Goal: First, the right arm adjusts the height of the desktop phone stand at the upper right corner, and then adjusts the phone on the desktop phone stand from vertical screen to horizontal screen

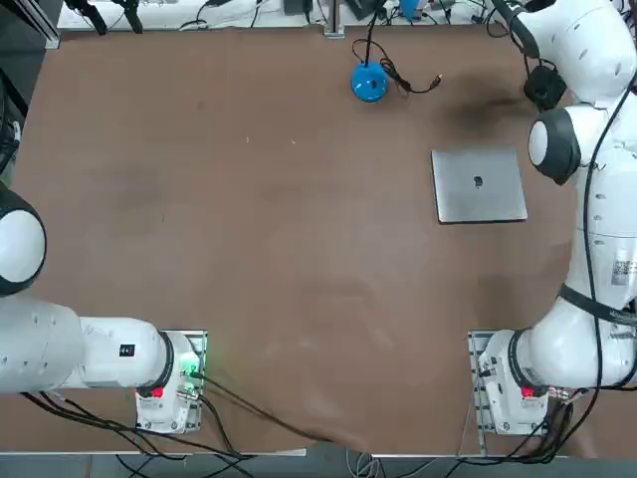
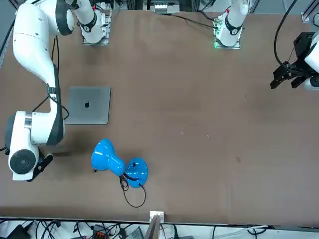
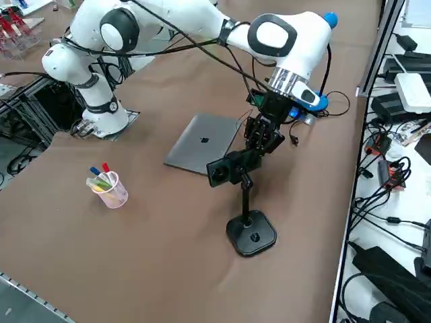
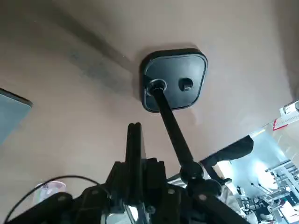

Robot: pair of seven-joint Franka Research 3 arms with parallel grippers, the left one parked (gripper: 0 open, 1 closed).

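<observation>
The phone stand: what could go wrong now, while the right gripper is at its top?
1. The desktop phone stand has a thin pole on a small base, and the right gripper, shut, is at its top beside the phone; a sideways push might tip it.
2. The laptop lies close behind the stand; a falling stand could hit it.
3. Turning the phone might loosen it from the holder.

You're looking at the right arm (image 3: 182,20): glossy white w/ grey joint bands, black cables along it, black right gripper (image 3: 259,138), metal base plate w/ red fitting.
</observation>
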